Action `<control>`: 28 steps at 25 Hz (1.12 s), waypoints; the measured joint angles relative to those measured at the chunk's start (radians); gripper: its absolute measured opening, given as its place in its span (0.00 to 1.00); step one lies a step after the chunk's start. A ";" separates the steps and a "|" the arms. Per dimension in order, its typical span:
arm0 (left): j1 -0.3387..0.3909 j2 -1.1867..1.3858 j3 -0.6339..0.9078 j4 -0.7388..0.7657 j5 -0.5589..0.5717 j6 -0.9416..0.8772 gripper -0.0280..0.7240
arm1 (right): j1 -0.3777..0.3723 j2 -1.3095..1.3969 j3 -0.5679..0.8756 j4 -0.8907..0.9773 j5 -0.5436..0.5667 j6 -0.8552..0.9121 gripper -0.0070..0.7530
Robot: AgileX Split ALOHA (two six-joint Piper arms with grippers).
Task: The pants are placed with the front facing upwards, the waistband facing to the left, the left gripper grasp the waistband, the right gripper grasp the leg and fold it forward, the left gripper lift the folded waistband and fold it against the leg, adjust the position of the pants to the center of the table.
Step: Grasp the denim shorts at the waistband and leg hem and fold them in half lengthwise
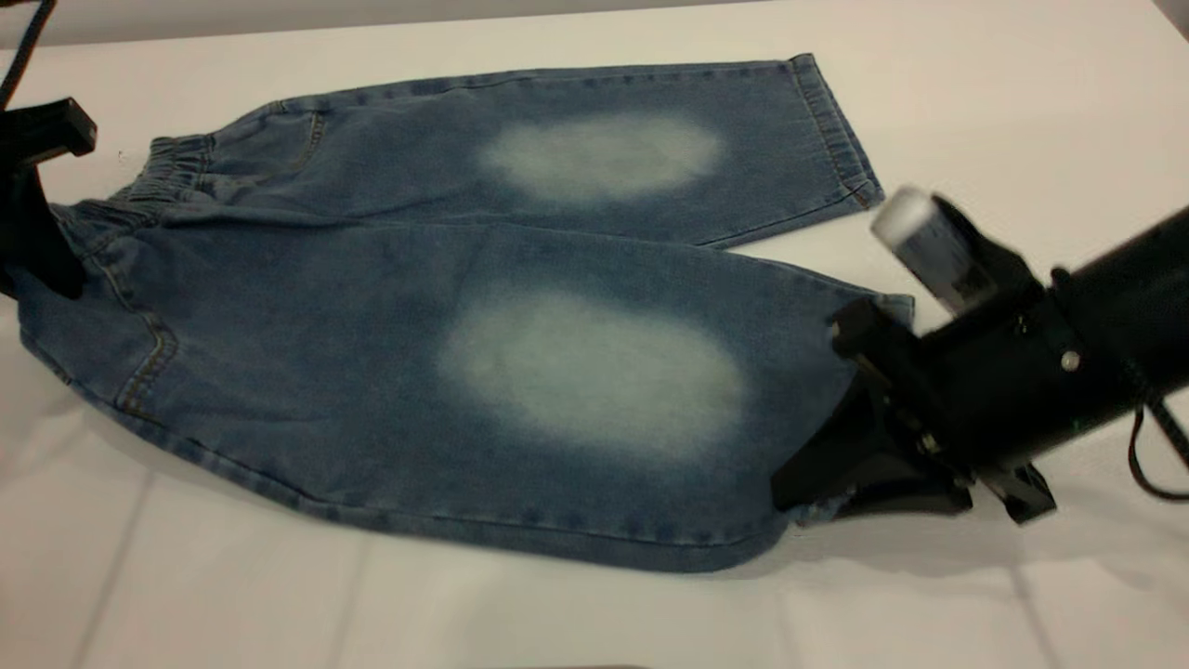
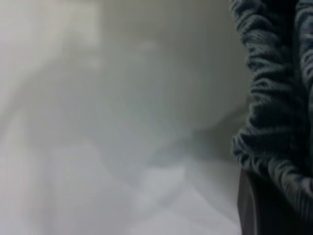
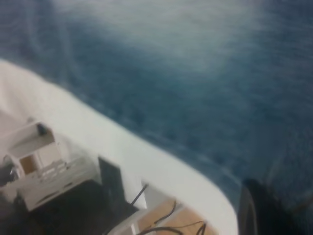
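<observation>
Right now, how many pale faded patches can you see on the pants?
2. A larger oval patch sits on the near leg, and a smaller patch on the far leg. Any on the underside of the pants would be hidden.

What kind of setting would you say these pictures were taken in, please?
Probably a robot lab or test bench: a plain white table holds only denim pants, the left gripper and right gripper work their two ends, and cables and equipment sit below the table edge.
</observation>
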 joint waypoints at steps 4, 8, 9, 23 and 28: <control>0.000 -0.015 0.000 0.000 0.058 0.001 0.16 | -0.042 -0.107 0.001 -0.044 0.074 0.043 0.05; 0.000 -0.065 0.000 -0.002 0.112 0.003 0.16 | -0.125 -0.201 0.001 -0.054 0.167 0.125 0.05; 0.000 -0.083 0.000 -0.002 0.122 0.003 0.16 | -0.140 -0.213 0.001 -0.054 0.190 0.149 0.05; -0.001 -0.151 0.006 -0.335 0.002 0.005 0.16 | -0.169 -0.224 -0.272 0.023 0.173 0.462 0.05; -0.001 -0.151 0.006 -0.474 -0.101 0.010 0.16 | -0.170 -0.216 -0.363 0.023 0.009 0.530 0.05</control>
